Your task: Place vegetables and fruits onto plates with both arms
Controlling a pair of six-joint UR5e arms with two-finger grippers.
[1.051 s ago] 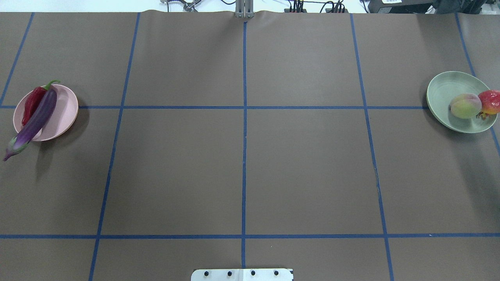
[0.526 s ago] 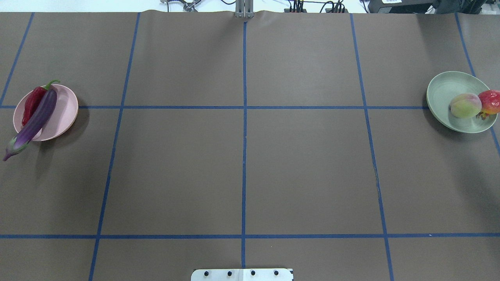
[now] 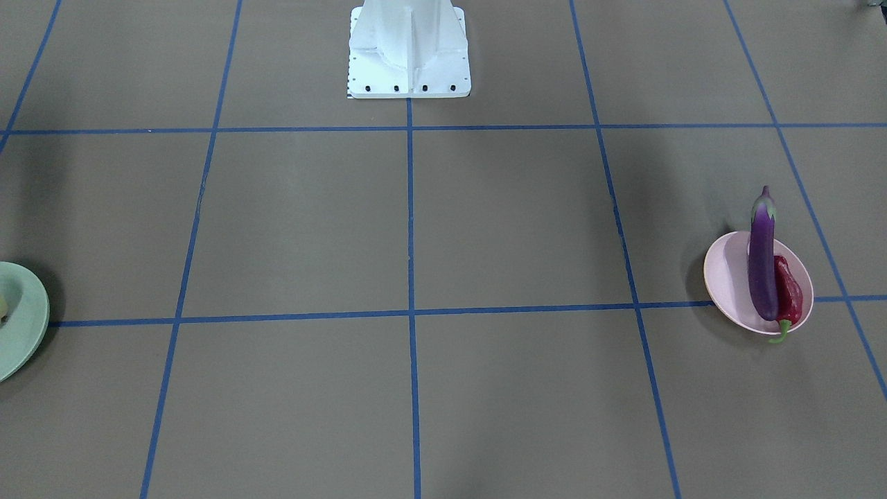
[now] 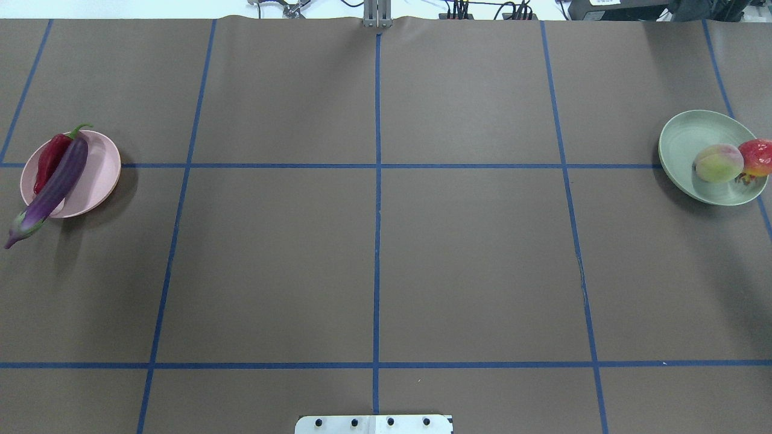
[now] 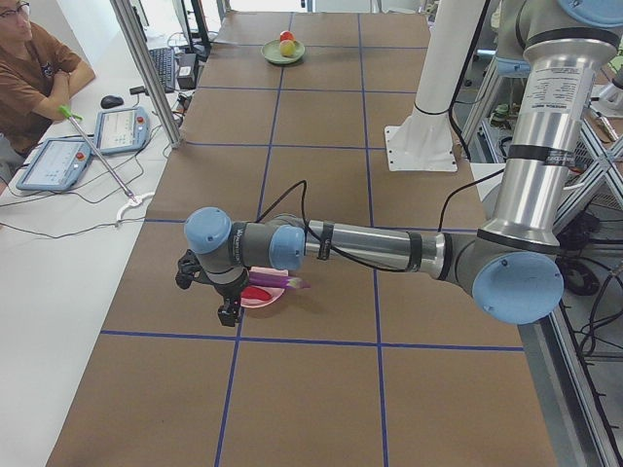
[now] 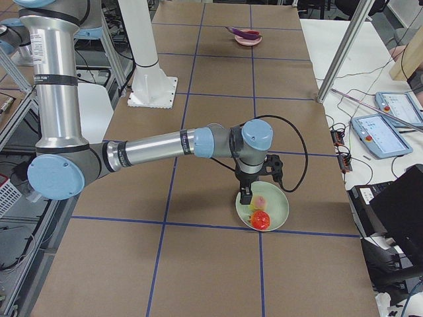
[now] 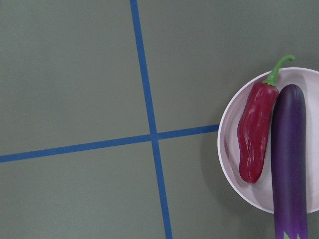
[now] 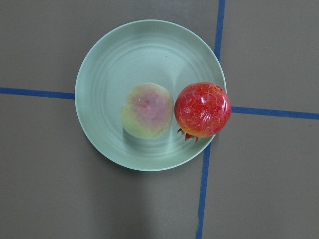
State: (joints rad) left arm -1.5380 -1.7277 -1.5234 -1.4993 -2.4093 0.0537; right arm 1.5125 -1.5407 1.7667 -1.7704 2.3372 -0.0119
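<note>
where blue tape (image 4: 377,241) grids brown table (image 4: 482,271), pink plate (image 4: 104,161), seated operator (image 5: 29,73)

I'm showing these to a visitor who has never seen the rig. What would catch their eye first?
Probably the glossy purple eggplant beside a red chili pepper on the pink plate at the left end of the table, its stem end jutting past the rim. At the opposite end, a bright orange-red pomegranate and a peach share the green plate. The left arm and right arm each reach over a plate.

The front view crops the green plate (image 3: 28,320); the left wrist view, the eggplant (image 7: 289,159).
</note>
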